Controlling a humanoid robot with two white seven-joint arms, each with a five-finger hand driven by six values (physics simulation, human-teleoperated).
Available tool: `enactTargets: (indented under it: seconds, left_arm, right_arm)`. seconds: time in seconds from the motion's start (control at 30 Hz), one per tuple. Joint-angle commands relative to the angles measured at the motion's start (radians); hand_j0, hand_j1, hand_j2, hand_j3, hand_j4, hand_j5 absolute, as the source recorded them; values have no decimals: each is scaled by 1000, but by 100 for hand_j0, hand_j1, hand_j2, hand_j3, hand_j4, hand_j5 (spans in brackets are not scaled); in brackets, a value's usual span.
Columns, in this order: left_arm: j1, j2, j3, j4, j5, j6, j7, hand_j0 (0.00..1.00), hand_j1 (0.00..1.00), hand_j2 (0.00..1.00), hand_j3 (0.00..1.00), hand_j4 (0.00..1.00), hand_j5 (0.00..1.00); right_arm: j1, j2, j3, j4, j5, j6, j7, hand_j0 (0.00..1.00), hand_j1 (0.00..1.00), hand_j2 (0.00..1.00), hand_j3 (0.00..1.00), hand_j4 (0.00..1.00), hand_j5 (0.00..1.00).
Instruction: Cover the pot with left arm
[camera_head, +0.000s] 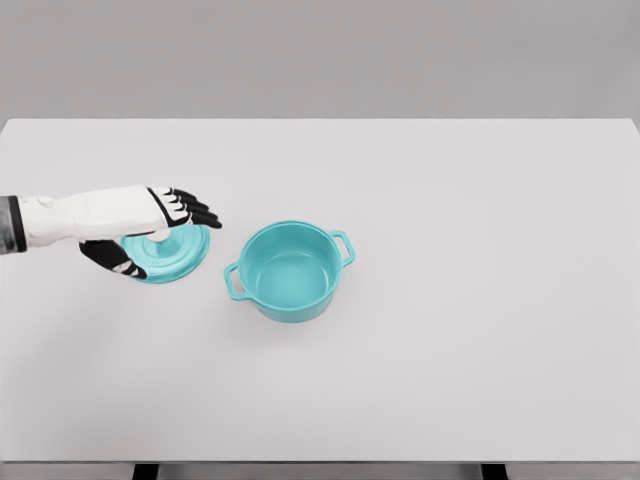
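The left hand (150, 225) reaches in from the left edge, well left of the teal pot (290, 270), and sits over the teal lid (175, 255). Its fingers (195, 210) stretch out toward the pot above the lid while the thumb curls down at the lid's near-left rim; whether it actually grips the lid cannot be told. The lid lies flat on the white table (480, 300), just left of the pot and apart from it. The pot stands upright and uncovered, a handle on each side.
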Motion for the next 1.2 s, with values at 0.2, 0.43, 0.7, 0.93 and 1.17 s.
enactTargets:
  seconds: [0.2,0.43,0.7,0.93,1.17]
  left_arm:
    - [-74,-3,-7,165,0,2,0,100,100,100,100,100,100]
    - [-152,-134,-62,312,-104,2,14,100,100,100,100,100,100]
    - [-203,-148,-162,370,-141,2,7,100,100,100,100,100,100]
    - [-206,-187,-188,401,-141,2,3,100,100,100,100,100,100]
    - [-215,-183,-192,428,-143,2,2,100,100,100,100,100,100]
  right_arm:
    - [2,0,0,1,1,-1,1,100,100,100,100,100,100]
    - [2,0,0,1,1,-1,1,100,100,100,100,100,100]
    - [2,0,0,0,1,-1,1,100,100,100,100,100,100]
    - [2,0,0,1,1,-1,1,100,100,100,100,100,100]
    - [2,0,0,0,1,0,1,100,100,100,100,100,100]
